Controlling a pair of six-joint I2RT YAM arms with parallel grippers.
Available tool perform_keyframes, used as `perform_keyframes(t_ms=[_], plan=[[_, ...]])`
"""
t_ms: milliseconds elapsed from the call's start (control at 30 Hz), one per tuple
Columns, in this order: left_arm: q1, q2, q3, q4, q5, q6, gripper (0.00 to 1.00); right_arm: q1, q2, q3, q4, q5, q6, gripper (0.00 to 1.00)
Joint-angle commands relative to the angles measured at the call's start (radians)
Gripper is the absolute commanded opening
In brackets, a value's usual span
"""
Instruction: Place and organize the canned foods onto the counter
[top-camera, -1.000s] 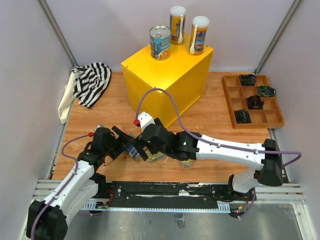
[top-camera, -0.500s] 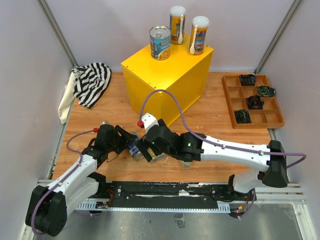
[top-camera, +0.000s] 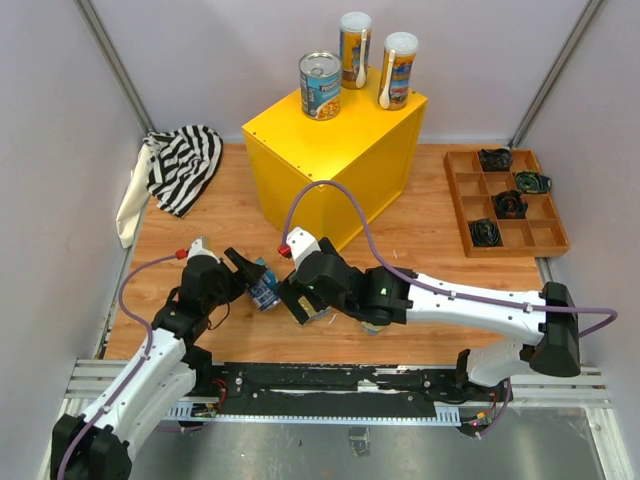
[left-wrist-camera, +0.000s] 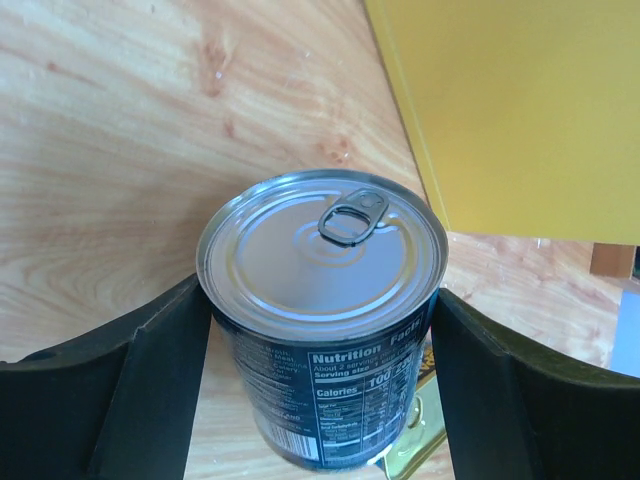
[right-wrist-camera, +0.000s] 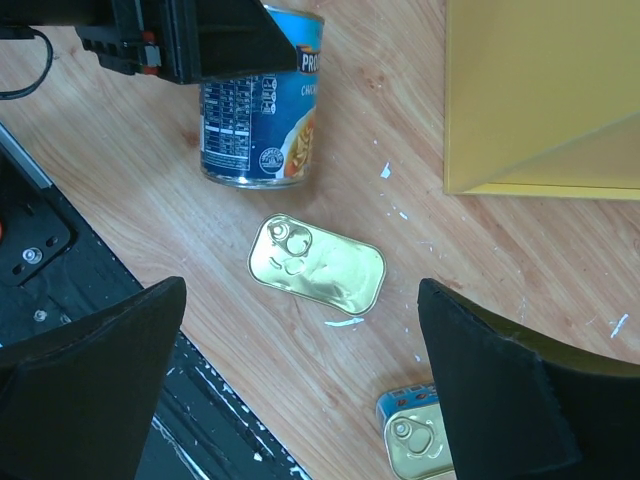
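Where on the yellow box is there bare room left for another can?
The yellow box is bare across the near half of its top, in front of the blue can. The far edge is crowded by that can and the tall cans.

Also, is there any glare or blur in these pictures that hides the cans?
Left wrist view: soft glare on the blue-labelled can's silver lid, label readable. Right wrist view: the golden tin shines mildly, outline clear; the right hand's fingers are dark, featureless. Top view: even light, nothing blurred.
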Motion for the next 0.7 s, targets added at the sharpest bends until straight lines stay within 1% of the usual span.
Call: perform_keyframes(t_ms=[0, 67, 167, 333, 433, 467, 600, 667], plan=[[-0.009, -0.101, -0.01, 0.212, -0.01, 0.098, 0.11, 0.025, -0.033, -0.026, 0.047, 0.015, -0.009, 1.0], [-0.01, -0.14, -0.032, 0.252, -0.008, 0.137, 0.11, 0.024, -0.037, -0.031, 0.062, 0.012, -0.009, 1.0], [-0.016, -0.188, -0.065, 0.308, -0.004, 0.193, 0.16, 0.021, -0.038, -0.036, 0.073, 0.011, -0.009, 1.0], [-0.042, -0.204, -0.061, 0.346, -0.011, 0.292, 0.21, 0.019, -0.043, -0.048, 0.08, 0.015, -0.003, 1.0], [-0.082, -0.2, -0.052, 0.368, -0.039, 0.336, 0.23, 0.019, -0.049, -0.058, 0.083, 0.017, 0.005, 1.0], [-0.105, -0.197, -0.052, 0.375, -0.065, 0.349, 0.24, 0.019, -0.049, -0.06, 0.082, 0.018, 0.008, 1.0], [-0.247, -0.172, -0.045, 0.38, -0.245, 0.399, 0.26, 0.018, -0.053, -0.073, 0.087, 0.023, 0.013, 1.0], [-0.334, -0.164, -0.051, 0.395, -0.37, 0.406, 0.27, 0.019, -0.057, -0.083, 0.09, 0.023, 0.017, 1.0]])
